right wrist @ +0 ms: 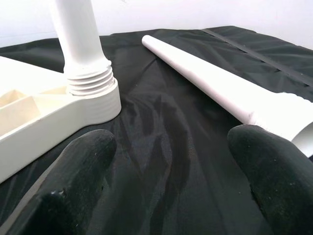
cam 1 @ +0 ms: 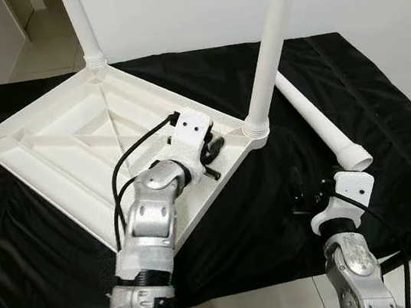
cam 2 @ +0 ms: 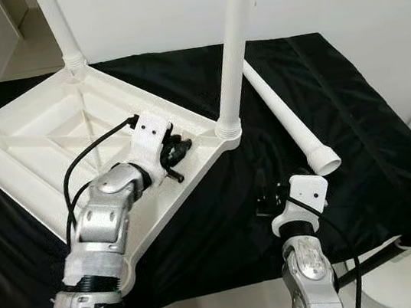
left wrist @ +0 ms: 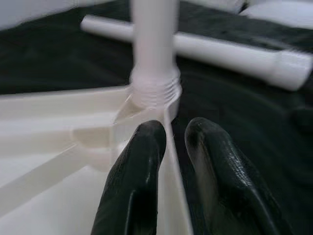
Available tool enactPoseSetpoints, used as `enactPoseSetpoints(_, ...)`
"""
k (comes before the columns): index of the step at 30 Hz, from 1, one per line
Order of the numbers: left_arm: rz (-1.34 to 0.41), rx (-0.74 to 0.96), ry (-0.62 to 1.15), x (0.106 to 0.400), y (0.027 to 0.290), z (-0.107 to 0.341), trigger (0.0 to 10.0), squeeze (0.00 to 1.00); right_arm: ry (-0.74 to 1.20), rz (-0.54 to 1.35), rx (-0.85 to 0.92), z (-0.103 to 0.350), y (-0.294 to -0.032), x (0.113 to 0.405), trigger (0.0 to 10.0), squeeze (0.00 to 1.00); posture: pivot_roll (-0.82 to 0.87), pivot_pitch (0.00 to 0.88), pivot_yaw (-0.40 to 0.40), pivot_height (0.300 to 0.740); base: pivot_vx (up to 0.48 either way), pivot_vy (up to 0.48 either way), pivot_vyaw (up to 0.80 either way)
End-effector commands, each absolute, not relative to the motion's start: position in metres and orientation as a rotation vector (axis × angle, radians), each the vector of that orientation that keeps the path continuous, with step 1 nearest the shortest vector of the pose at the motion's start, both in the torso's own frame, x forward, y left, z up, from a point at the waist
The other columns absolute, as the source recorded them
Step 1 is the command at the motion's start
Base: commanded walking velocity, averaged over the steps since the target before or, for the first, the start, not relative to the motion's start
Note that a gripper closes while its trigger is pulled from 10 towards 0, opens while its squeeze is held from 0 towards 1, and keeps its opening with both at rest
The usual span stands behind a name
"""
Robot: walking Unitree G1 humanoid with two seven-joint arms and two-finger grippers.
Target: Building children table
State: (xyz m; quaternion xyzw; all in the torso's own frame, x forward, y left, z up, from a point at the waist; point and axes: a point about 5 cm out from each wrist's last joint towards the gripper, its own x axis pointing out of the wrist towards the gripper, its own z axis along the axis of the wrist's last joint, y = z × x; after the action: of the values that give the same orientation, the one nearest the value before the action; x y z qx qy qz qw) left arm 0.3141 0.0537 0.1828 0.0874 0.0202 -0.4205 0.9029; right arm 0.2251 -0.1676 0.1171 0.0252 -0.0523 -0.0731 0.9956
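**Fourth leg waits to be fitted**

The left hand [cam 1: 207, 152] moves open over the rim of the upturned table top [cam 1: 57, 145], beside the leg [cam 1: 270, 43] at its 1 o'clock. The right hand [right wrist: 171, 181] hovers open; the loose leg [cam 1: 316, 118] lies at its 12 o'clock. Grasp it mid-length and keep the top steady.

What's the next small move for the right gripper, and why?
Probably ease the open right gripper forward to straddle the loose leg near its wide end: it lies on the black cloth just ahead, while the left gripper moves open over the tabletop rim.
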Motion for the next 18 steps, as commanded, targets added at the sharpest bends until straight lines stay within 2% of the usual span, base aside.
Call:
enactPoseSetpoints(1,-0.923,0.177,-0.003,0.308,0.051,0.188,10.0,0.00,-0.091,-0.149,0.043,0.114,-0.167,0.225,10.0,0.00,-0.04,0.016,0.031,0.740,0.000,0.000,0.00)
enactPoseSetpoints(7,-0.951,0.198,-0.078,0.302,0.058,0.191,10.0,0.00,-0.093,-0.148,0.044,0.114,-0.168,0.226,10.0,0.00,-0.03,0.015,0.030,0.740,0.000,0.000,0.00)
enactPoseSetpoints(12,-1.077,0.222,-0.167,0.283,0.069,0.188,10.0,0.00,-0.096,-0.144,0.041,0.114,-0.167,0.227,10.0,0.00,-0.03,0.011,0.029,0.740,0.000,0.000,0.00)
enactPoseSetpoints(15,-1.116,0.219,-0.164,0.278,0.073,0.185,10.0,0.00,-0.096,-0.144,0.041,0.114,-0.167,0.227,10.0,0.00,-0.03,0.009,0.029,0.740,0.000,0.000,0.00)
enactPoseSetpoints(17,-1.175,0.254,-0.144,0.276,0.092,0.178,10.0,0.00,-0.100,-0.149,0.037,0.115,-0.169,0.228,10.0,0.00,-0.03,0.004,0.034,0.740,0.000,0.000,0.00)
enactPoseSetpoints(18,-1.175,0.254,-0.144,0.276,0.092,0.178,10.0,0.00,-0.100,-0.149,0.037,0.115,-0.169,0.228,10.0,0.00,-0.03,0.004,0.034,0.740,0.000,0.000,0.00)
